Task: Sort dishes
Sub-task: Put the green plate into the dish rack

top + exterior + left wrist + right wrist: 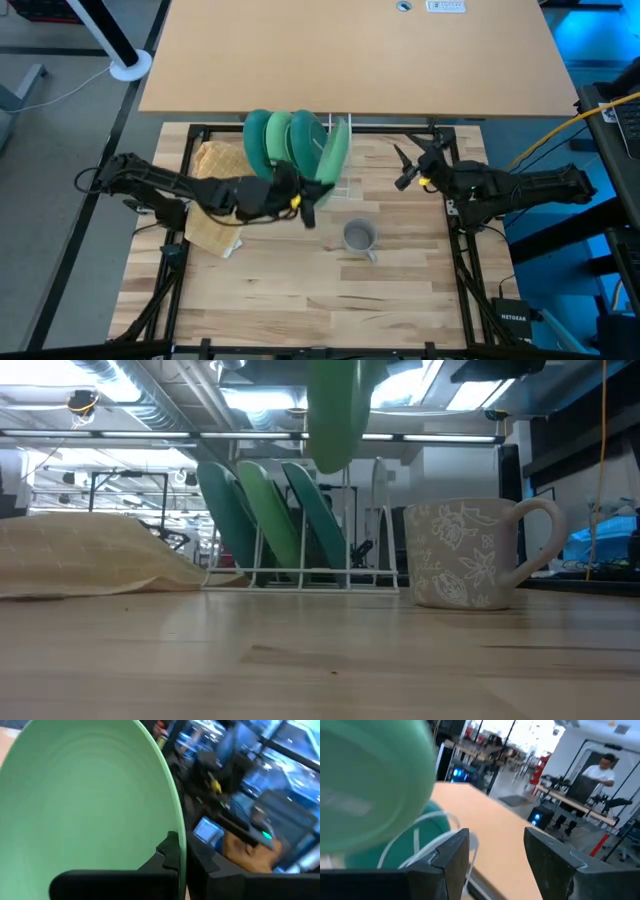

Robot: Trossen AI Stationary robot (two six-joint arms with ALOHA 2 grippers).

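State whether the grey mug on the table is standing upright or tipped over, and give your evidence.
Upright. In the low view the mug rests on its base on the table, handle out to the side; the high view shows its round open mouth facing up.

We see three plates [265, 520] standing on edge together; a fourth, light green plate [335, 410] hangs lifted at their three o'clock; the grey mug [358, 237] sits upright at five o'clock.
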